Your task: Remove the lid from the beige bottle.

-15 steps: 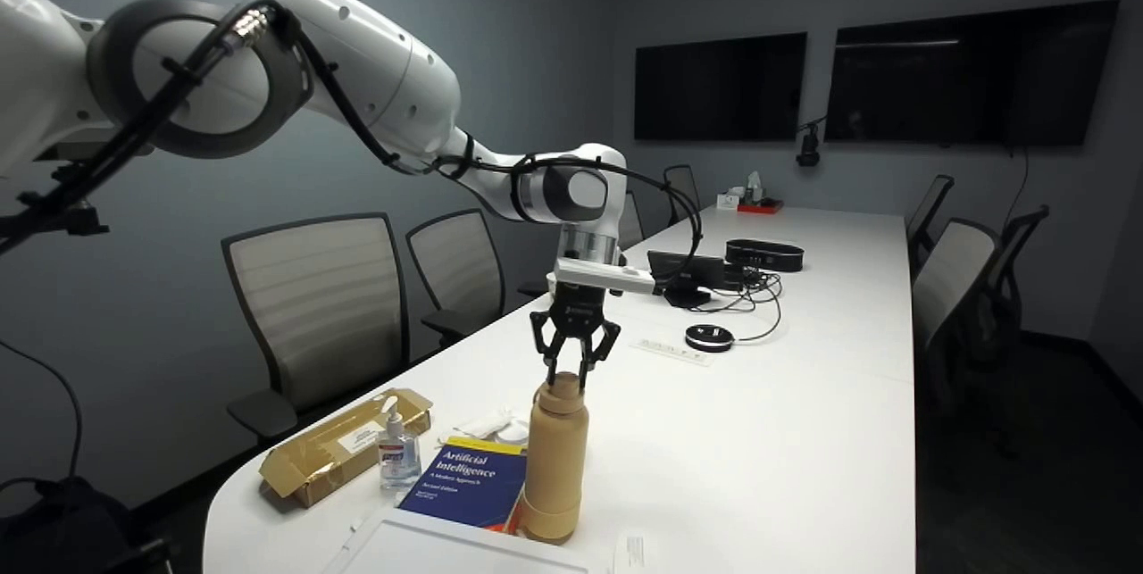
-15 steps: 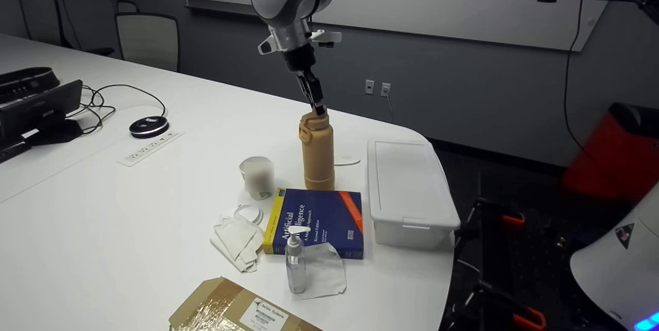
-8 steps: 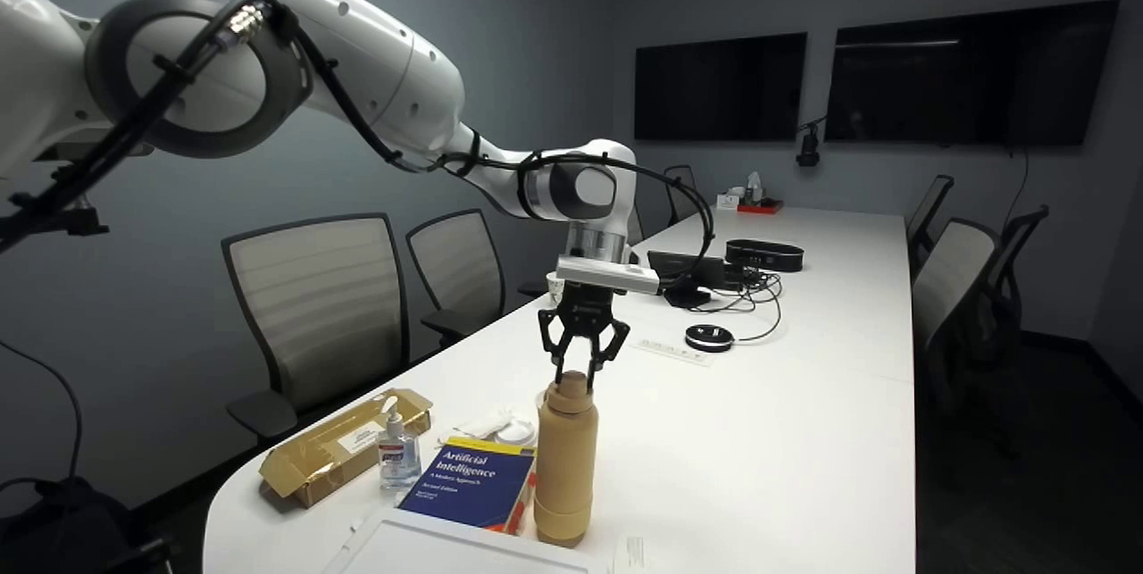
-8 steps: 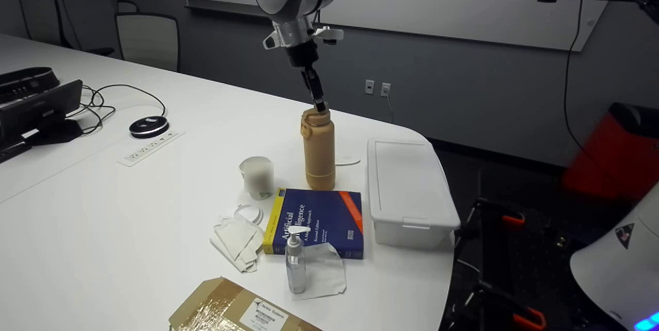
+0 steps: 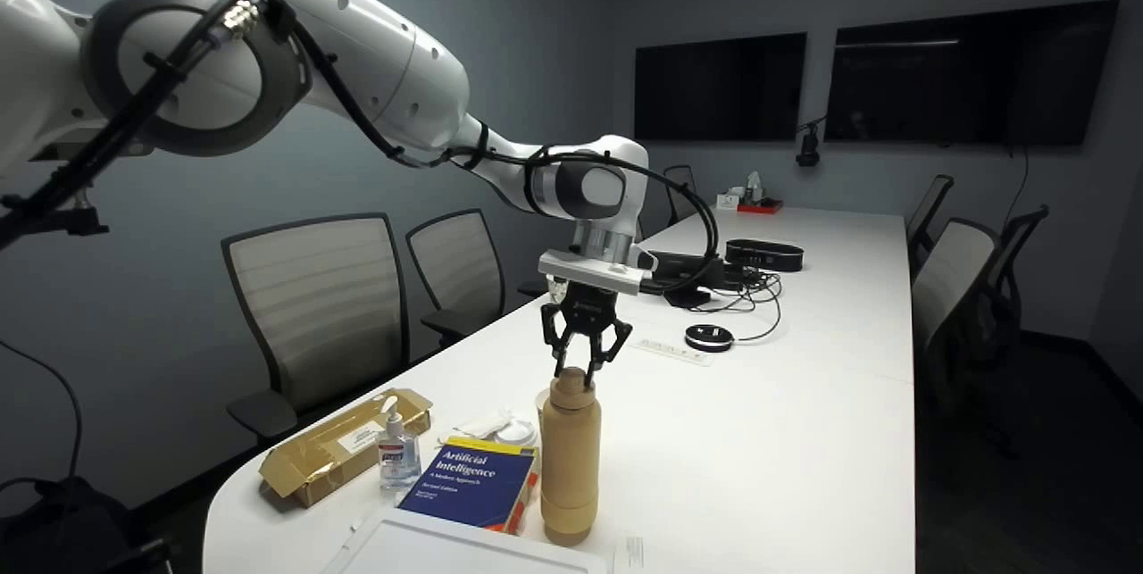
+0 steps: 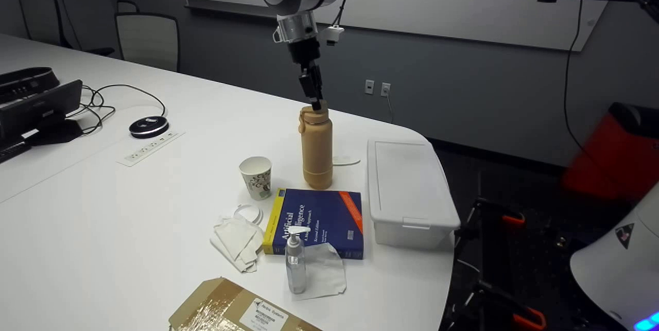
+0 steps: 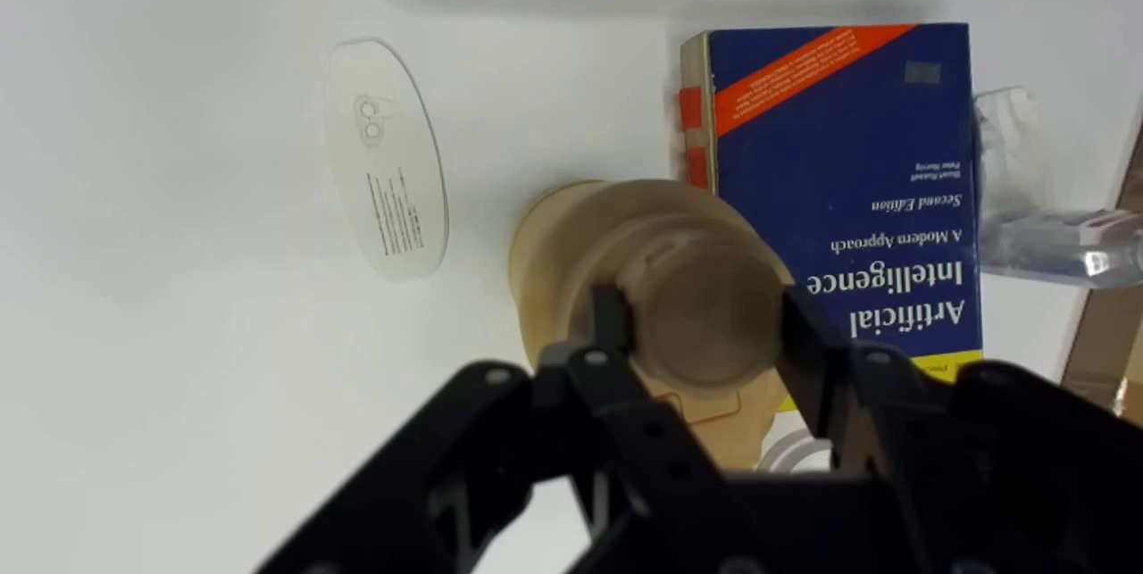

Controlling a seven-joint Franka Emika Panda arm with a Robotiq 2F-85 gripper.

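Pincer (image 5: 574, 378), pinching the lid (image 7: 704, 315), has just twisted, suggesting unscrewing is underway, with the beige bottle (image 6: 317, 153) still capped.

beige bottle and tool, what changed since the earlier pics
The beige bottle shifted right in an exterior view and stands straighter; the tool moved with it and turned. The tool still grips the lid; the Artificial Intelligence book and paper cup stayed put.

My wrist view looks down past my claw (image 7: 704, 324) from close above the lid (image 7: 710, 311). Farther off, an exterior view faces along the surface (image 5: 759, 431) toward two screens (image 5: 969, 79); an exterior view slants down across it toward a whiteboard (image 6: 463, 4). All share the beige bottle (image 6: 317, 153).
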